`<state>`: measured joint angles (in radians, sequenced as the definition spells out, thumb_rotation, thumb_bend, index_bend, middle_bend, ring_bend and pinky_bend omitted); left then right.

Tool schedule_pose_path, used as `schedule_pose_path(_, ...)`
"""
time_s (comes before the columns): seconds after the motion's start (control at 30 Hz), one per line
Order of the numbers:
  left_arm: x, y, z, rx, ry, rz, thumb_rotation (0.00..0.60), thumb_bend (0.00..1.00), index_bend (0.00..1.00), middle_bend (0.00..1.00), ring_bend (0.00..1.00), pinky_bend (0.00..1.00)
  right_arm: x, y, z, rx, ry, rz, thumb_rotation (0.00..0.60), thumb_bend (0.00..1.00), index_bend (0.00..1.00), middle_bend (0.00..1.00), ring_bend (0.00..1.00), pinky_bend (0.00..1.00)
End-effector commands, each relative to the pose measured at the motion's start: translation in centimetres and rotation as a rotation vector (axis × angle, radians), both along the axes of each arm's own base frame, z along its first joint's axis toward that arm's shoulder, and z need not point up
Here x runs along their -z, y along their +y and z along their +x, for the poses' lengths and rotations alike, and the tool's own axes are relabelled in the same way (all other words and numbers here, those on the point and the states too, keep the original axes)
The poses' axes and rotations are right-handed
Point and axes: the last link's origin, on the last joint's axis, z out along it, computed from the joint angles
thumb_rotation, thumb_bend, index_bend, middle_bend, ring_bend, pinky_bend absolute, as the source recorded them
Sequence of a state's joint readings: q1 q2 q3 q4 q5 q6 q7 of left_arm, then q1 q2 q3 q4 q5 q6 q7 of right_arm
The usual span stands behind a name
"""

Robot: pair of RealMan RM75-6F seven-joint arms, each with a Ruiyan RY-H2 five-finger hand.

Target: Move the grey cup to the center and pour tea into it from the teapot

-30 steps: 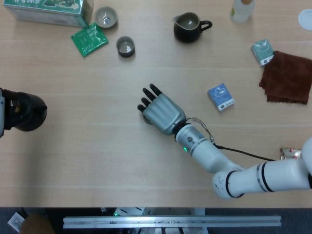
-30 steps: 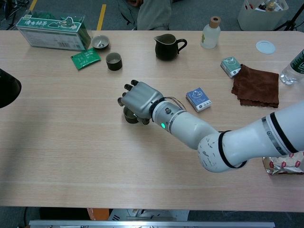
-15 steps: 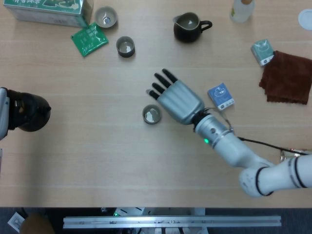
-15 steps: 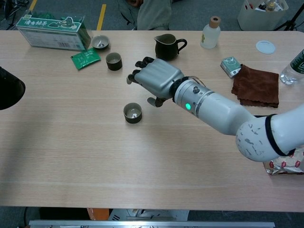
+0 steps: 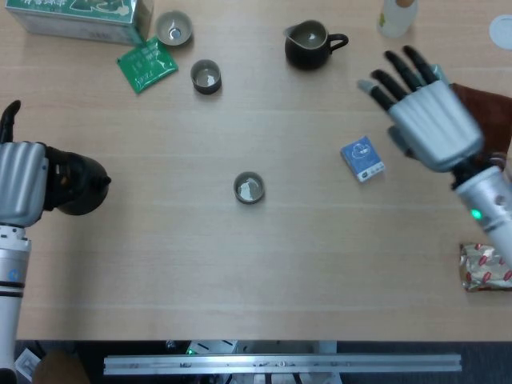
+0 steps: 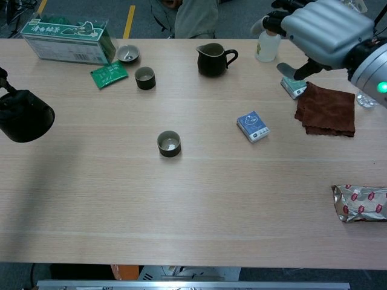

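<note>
Grey cup [image 5: 249,189]: it stands upright alone near the middle of the table [image 5: 160,264], nothing touching it. So, as I judge it, the moving part is done and the pour is what's left.

Teapot [image 5: 74,184]: black, gripped in my left hand [image 5: 20,182] at the left edge of the table, held above the surface with its spout end facing toward the cup.

Key relation: the cup lies to the right of my left hand, well apart, roughly level with it across the table. My left hand is the one that must travel; the line from teapot to cup runs sideways along the table's length.

Left hand pose: back of the hand up, wrapped on the teapot.

Right hand [image 5: 422,112]: fingers spread, holding nothing, raised far right of the cup above the brown cloth [image 6: 326,109].
</note>
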<state>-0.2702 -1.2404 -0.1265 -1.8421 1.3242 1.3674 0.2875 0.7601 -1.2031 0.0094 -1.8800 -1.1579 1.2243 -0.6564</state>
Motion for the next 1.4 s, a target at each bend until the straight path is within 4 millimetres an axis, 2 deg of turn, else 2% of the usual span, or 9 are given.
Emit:
schedule_pose_path(0.03,0.7,0.2,0.7,0.017,0.002,-0.015,0.517,0.30,1.00,1.00,0.83,0.06,-3.1,1.2,-2.0,0.012,-0.022,-0.054,0.600,0.35,0.20,0.21,0.04,0.07)
schedule_pose_path(0.3,2.9,1.1,2.8,0.054,0.005,-0.051,0.534,0.30,1.00,1.00,0.83,0.06,-8.0,2.1,-4.9,0.027,-0.041,-0.157,0.600,0.35,0.20,0.21,0.04,0.07)
schedule_pose_path(0.5,4.5,1.6,4.1,0.079,0.026,-0.064,0.535,0.30,1.00,1.00,0.83,0.06,-10.2,2.8,-6.8,0.057,-0.049,-0.197,0.600,0.35,0.19,0.21,0.04,0.07)
schedule_pose_path(0.97,8.6,2.5,6.3,0.129,0.071,-0.101,0.541,0.30,1.00,1.00,0.83,0.06,-12.5,4.6,-10.7,0.123,-0.052,-0.246,0.600,0.35,0.20,0.21,0.04,0.07)
schedule_pose_path(1.4,11.6,3.6,7.3,0.155,0.114,-0.100,0.557,0.30,1.00,1.00,0.83,0.06,-13.4,5.7,-12.6,0.167,-0.053,-0.271,0.600,0.35,0.20,0.21,0.04,0.07)
